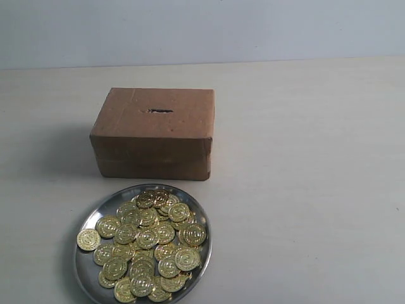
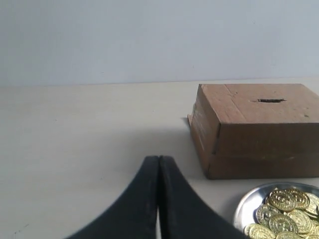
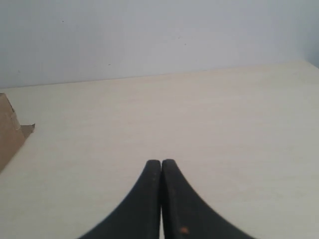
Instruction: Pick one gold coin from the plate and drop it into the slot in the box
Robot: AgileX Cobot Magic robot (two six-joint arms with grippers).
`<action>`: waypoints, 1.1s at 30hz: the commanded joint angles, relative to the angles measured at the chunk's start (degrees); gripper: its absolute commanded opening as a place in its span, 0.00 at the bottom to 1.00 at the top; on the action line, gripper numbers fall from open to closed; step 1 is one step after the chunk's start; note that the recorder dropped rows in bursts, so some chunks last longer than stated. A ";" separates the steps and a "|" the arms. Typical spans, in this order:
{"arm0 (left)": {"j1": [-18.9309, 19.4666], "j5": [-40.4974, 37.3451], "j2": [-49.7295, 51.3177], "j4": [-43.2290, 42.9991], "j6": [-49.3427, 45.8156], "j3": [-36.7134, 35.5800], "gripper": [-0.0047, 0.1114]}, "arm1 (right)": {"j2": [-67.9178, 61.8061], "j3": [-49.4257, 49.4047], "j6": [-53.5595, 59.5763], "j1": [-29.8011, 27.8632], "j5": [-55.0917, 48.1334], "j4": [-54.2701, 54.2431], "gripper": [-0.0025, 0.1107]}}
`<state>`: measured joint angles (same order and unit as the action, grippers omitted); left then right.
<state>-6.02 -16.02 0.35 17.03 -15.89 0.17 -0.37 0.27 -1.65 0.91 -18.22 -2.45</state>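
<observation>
Cardboard box [image 1: 153, 133], slot [image 1: 160, 111] on top, sits mid-frame with table [image 1: 304, 190] stretching wide rightward, while the bottom edge clips the plate [image 1: 101, 208] of gold coins [image 1: 149, 244], and the left gripper [image 2: 158, 164] and right gripper [image 3: 161, 167] are closed tight, empty.

The exterior view looks down from the near edge of the worktop [image 1: 316, 190] toward its far edge, close on the box [image 1: 155, 130] and plate [image 1: 90, 218]. Low over the left pincer [image 2: 158, 162], the left wrist view shares both; the right wrist view, over the right pincer [image 3: 161, 164], shares only a box corner.
</observation>
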 commanded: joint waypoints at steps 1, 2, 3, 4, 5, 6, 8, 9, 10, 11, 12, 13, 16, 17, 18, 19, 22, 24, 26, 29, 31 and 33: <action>0.18 -3.95 -0.35 -0.32 -0.11 -0.17 0.04 | 0.37 -0.27 -0.07 -0.29 0.30 0.44 0.02; 0.18 -4.34 -0.35 -0.32 0.05 -0.17 0.04 | 0.37 -0.27 -0.07 -0.29 0.30 0.44 0.02; 0.18 -4.93 -0.35 -0.32 0.05 -0.17 0.04 | 0.37 -0.27 -0.07 -0.29 0.30 0.44 0.02; 0.18 -4.93 -0.35 0.02 0.16 -0.17 0.04 | 0.37 -0.27 -0.07 -0.29 0.30 0.44 0.02; 0.18 -4.93 -0.35 0.02 0.84 -0.17 0.04 | 0.37 -0.27 -0.07 -0.29 0.30 0.44 0.02; 0.18 -4.93 -0.35 0.02 1.49 -0.17 0.04 | 0.37 -0.27 -0.07 -0.29 0.30 0.44 0.02; 0.18 -5.06 -0.35 0.02 2.57 -0.17 0.04 | 0.37 -0.27 -0.07 -0.29 0.30 0.44 0.02; 0.18 -5.06 -0.35 0.02 2.90 -0.17 0.04 | 0.37 -0.27 -0.07 -0.29 0.30 0.44 0.02; 0.18 -5.06 -0.35 -0.36 3.04 -0.17 0.04 | 0.37 -0.27 -0.07 -0.29 0.30 0.44 0.02; 0.18 -5.06 -0.35 -0.66 3.04 -0.17 0.04 | 0.37 -0.27 -0.07 -0.29 0.30 0.44 0.02; 0.32 -5.06 -0.35 -1.28 3.63 -0.17 0.04 | 0.37 -0.27 -0.07 -0.29 0.30 0.44 0.02; 0.44 -5.06 -0.35 -2.77 5.61 -0.17 0.04 | 0.37 -0.27 -0.07 -0.29 0.30 0.44 0.02; 0.91 -4.86 -0.35 -9.16 14.15 -0.17 0.04 | 0.37 -0.27 -0.07 -0.29 0.30 0.44 0.02; 0.91 -4.83 -0.35 -10.05 15.54 -0.17 0.04 | 0.37 -0.27 -0.07 -0.29 0.30 0.44 0.02; 0.91 -4.83 -0.35 -10.47 15.89 -0.17 0.04 | 0.37 -0.27 -0.07 -0.29 0.30 0.44 0.02; 0.91 -4.72 -0.35 -10.61 15.89 -0.17 0.04 | 0.37 -0.27 -0.07 -0.29 0.30 0.44 0.02; 0.91 -4.72 -0.35 -11.11 16.43 -0.17 0.04 | 0.37 -0.27 -0.07 -0.29 0.30 0.44 0.02; 0.91 -4.72 -0.35 -11.26 16.94 -0.17 0.04 | 0.37 -0.27 -0.07 -0.29 0.30 0.44 0.02; 0.91 -4.72 -0.35 -12.33 18.25 -0.17 0.04 | 0.37 -0.27 -0.07 -0.29 0.30 0.44 0.02; 0.91 -4.72 -0.35 -12.60 18.77 -0.17 0.04 | 0.37 -0.27 -0.07 -0.29 0.30 0.44 0.02; 0.91 -4.72 -0.35 -12.60 18.77 -0.17 0.04 | 0.37 -0.27 -0.07 -0.29 0.30 0.44 0.02; 0.91 -4.72 -0.35 -12.60 18.77 -0.17 0.04 | 0.37 -0.27 -0.07 -0.29 0.30 0.44 0.02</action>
<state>-5.26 -21.01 0.35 4.72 2.33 0.17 -0.37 0.27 -1.65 0.91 -18.22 -2.45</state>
